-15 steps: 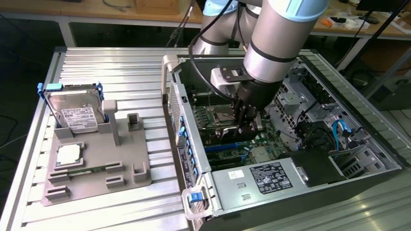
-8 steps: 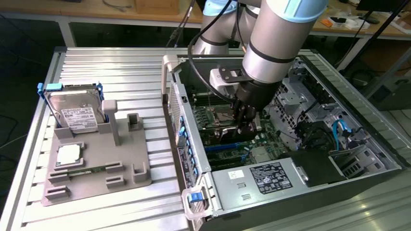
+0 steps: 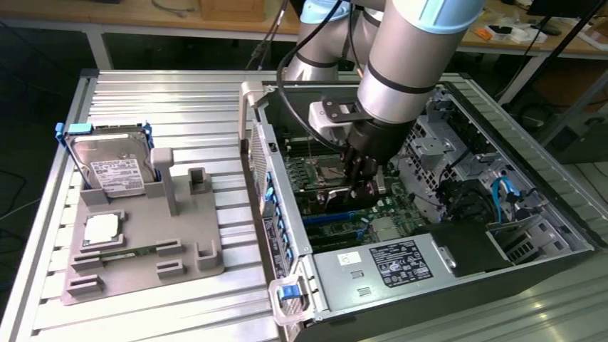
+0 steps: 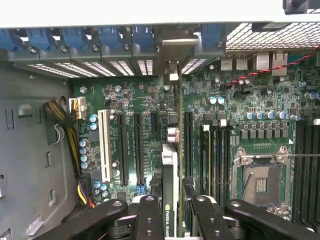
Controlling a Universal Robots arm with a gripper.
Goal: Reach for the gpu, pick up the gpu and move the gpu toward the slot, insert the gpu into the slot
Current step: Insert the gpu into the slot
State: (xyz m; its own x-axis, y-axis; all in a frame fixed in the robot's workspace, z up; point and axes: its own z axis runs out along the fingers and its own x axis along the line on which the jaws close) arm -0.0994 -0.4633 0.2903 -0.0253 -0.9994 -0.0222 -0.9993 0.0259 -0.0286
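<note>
My gripper (image 3: 358,187) is down inside the open computer case (image 3: 532,214), shut on the gpu (image 3: 338,198). In the wrist view the gpu (image 4: 172,150) is seen edge-on, a thin dark card running from between my black fingers (image 4: 150,217) out to the case's rear wall. Its grey metal end bracket (image 4: 170,55) stands against the rear openings. The card stands upright over the green motherboard (image 4: 150,105), along a line between the long black slots (image 4: 139,150) and another slot (image 4: 187,145). Whether its edge sits in a slot I cannot tell.
A white slot (image 4: 104,145), the CPU socket (image 4: 261,182) and a yellow-black cable bundle (image 4: 65,117) lie around the card. Outside the case, on the exterior view's left, a grey fixture (image 3: 142,249) holds a silver hard drive (image 3: 114,171) and a square chip (image 3: 102,229).
</note>
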